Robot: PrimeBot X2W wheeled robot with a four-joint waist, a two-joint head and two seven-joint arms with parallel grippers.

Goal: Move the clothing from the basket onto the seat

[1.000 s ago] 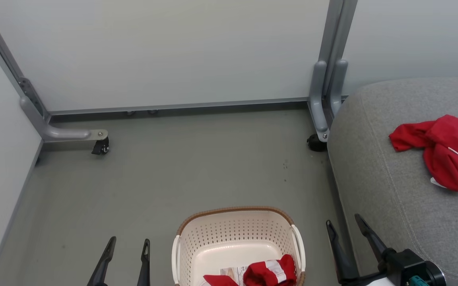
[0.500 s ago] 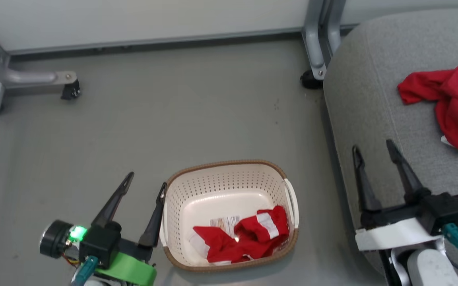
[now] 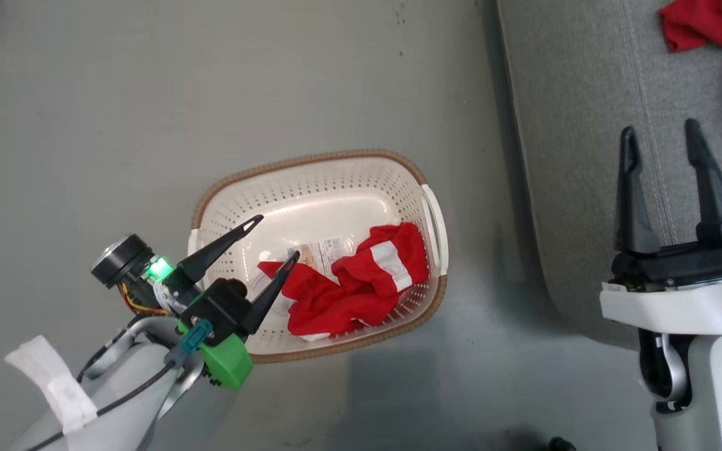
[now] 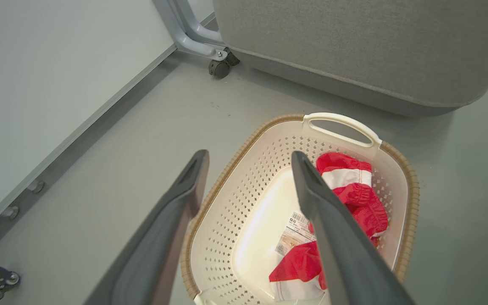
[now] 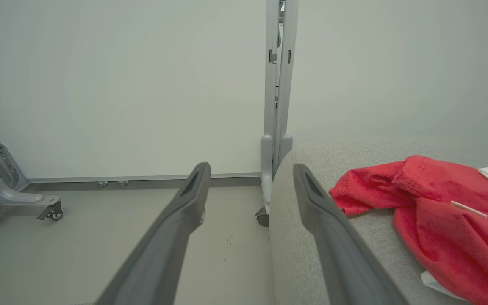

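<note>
A cream perforated basket [image 3: 311, 188] with a brown rim stands on the grey floor, and also shows from the left wrist [image 4: 354, 131]. In its right half lies crumpled red clothing [image 3: 361, 282] with white panels [image 4: 354, 195], next to a paper label. My left gripper [image 3: 276, 238] is open above the basket's left side, its fingers pointing at the garment and apart from it. A second red garment [image 3: 721, 31] lies on the light grey seat [image 3: 574, 125], also in the right wrist view [image 5: 439, 212]. My right gripper [image 3: 662, 134] hangs open over the seat's edge, holding nothing.
Pale partition walls [image 5: 121, 84] on grey wheeled metal feet [image 4: 218, 63] stand behind the basket and seat. A caster [image 5: 53, 214] sits at the far left. Bare grey floor [image 3: 148, 94] surrounds the basket.
The head camera has tilted down, so the whole picture shifted. My left gripper has come in over the basket's left rim, toward the red garment. The right gripper has stayed open by the seat.
</note>
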